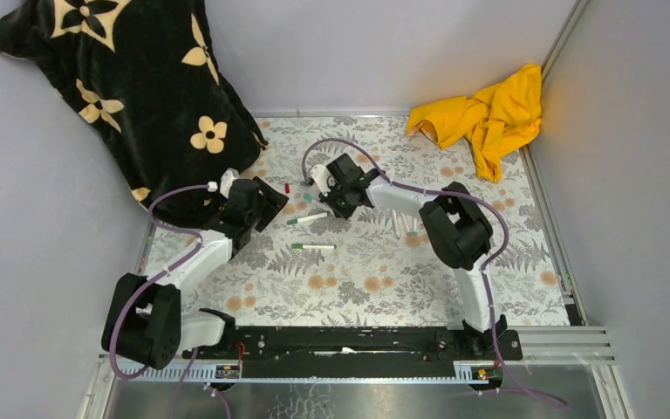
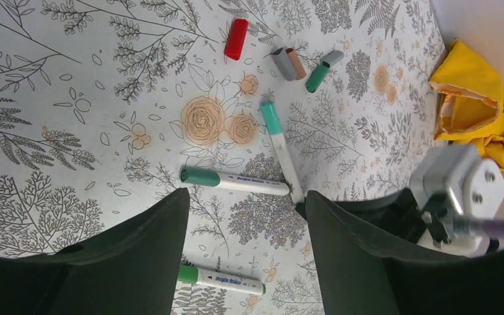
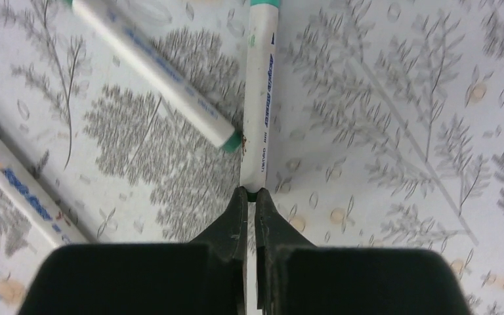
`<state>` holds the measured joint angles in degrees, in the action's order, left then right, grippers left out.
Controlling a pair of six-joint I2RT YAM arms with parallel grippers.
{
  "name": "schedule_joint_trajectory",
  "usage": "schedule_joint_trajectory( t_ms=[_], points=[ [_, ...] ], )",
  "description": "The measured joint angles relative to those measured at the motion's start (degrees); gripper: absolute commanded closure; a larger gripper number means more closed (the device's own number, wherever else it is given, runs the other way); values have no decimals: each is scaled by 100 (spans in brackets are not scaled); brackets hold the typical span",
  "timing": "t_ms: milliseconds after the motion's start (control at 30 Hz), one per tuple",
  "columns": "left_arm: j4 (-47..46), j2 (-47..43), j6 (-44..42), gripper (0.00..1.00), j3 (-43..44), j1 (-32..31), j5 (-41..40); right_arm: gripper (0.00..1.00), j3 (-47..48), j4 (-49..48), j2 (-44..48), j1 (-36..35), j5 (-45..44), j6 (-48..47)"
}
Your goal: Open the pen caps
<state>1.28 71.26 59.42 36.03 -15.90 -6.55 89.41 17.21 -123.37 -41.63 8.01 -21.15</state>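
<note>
Between right gripper [image 3: 249, 195] tips, slim white pen barrel [image 3: 258, 98]; stubby red cap [image 2: 236, 38] apart

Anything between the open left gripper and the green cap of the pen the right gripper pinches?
Nothing covers the green cap. A second capped pen lies flat and crosswise between it and the left gripper, probably low enough to pass over.

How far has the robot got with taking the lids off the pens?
Partly done: loose caps already lie on the table, a red one among them. The right gripper is shut on the tail of one green-capped pen; the left gripper hangs open above. It and two more pens still wear green caps.
</note>
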Motion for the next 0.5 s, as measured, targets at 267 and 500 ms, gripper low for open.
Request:
schedule_joint_trajectory(
  t_ms=[267, 500],
  points=[
    [-59, 46, 0, 28, 0, 22, 22, 100, -721, 120, 664, -2, -155, 247],
    [-92, 46, 0, 28, 0, 22, 83, 94, -1255, 280, 1130, -2, -522, 623]
  ],
)
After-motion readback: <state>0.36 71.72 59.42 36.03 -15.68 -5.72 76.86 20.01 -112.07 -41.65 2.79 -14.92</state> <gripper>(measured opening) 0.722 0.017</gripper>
